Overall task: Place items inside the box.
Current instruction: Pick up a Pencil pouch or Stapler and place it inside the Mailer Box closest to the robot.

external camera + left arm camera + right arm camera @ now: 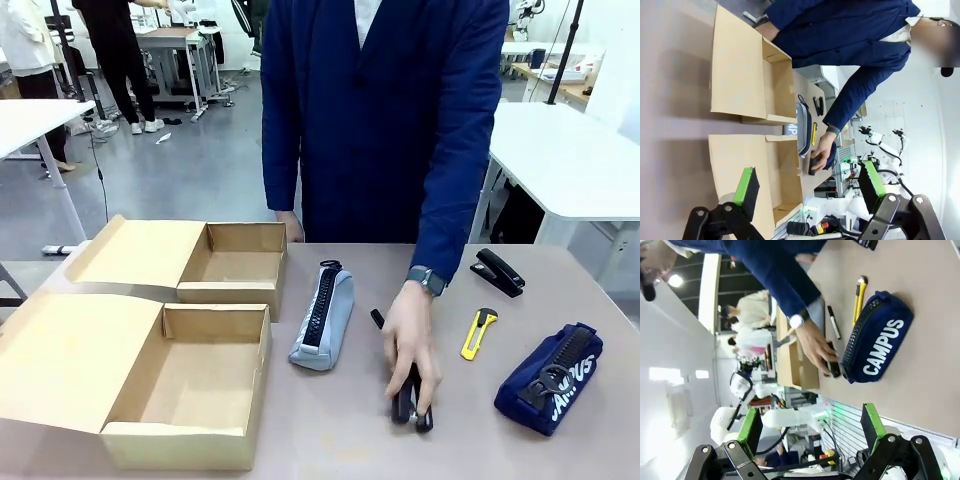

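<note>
Two open cardboard boxes sit lower left. Grey pouch centre, navy CAMPUS pouch lower right. The person's hand covers a black stapler bottom centre. Second stapler, yellow knife and marker lie right of centre. Left gripper and right gripper are both spread wide and empty. Reach in now and an arm could strike that hand.

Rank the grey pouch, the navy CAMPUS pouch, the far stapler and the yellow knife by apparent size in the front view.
1. navy CAMPUS pouch: largest; it lies nearer the camera.
2. light grey zip pouch, slimmer.
3. black stapler, bulkier.
4. yellow utility knife, slimmest.
</note>
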Robot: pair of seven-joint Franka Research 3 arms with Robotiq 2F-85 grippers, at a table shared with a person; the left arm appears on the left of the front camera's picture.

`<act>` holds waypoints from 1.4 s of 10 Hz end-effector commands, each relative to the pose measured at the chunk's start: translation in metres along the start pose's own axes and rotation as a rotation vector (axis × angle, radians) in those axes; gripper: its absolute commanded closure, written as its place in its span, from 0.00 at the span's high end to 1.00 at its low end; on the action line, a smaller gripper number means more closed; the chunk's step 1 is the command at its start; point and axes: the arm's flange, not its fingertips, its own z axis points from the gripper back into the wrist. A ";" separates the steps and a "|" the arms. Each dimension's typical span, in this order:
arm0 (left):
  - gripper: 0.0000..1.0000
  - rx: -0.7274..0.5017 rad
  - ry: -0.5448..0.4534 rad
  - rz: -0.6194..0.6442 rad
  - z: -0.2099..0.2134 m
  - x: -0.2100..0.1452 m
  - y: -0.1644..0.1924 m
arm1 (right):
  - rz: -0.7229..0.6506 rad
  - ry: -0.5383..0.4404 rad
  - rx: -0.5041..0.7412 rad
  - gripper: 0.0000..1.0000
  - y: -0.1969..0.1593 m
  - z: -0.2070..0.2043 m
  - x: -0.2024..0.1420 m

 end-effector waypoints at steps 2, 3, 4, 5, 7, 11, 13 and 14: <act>1.00 -0.015 -0.002 -0.025 0.001 0.000 -0.001 | 0.082 0.064 -0.075 1.00 0.030 -0.014 0.011; 1.00 -0.015 -0.002 -0.025 0.001 0.000 -0.001 | 0.095 0.081 -0.096 1.00 0.037 -0.022 0.011; 1.00 -0.015 -0.002 -0.025 0.001 0.000 -0.001 | 0.107 0.089 -0.113 1.00 0.045 -0.032 0.010; 1.00 -0.015 -0.002 -0.025 0.001 0.000 -0.001 | 0.061 0.077 -0.180 1.00 0.054 -0.044 0.009; 1.00 -0.015 -0.002 -0.025 0.001 0.000 -0.001 | 0.002 0.016 -0.421 1.00 0.114 -0.113 -0.016; 1.00 -0.015 -0.002 -0.025 0.001 0.000 -0.001 | 0.059 0.094 -0.686 1.00 0.180 -0.314 -0.059; 1.00 -0.015 -0.002 -0.025 0.001 0.000 -0.001 | 0.129 0.250 -0.594 1.00 0.189 -0.359 -0.074; 1.00 -0.015 -0.002 -0.025 0.001 0.000 -0.001 | 0.152 0.321 -0.662 1.00 0.179 -0.363 -0.079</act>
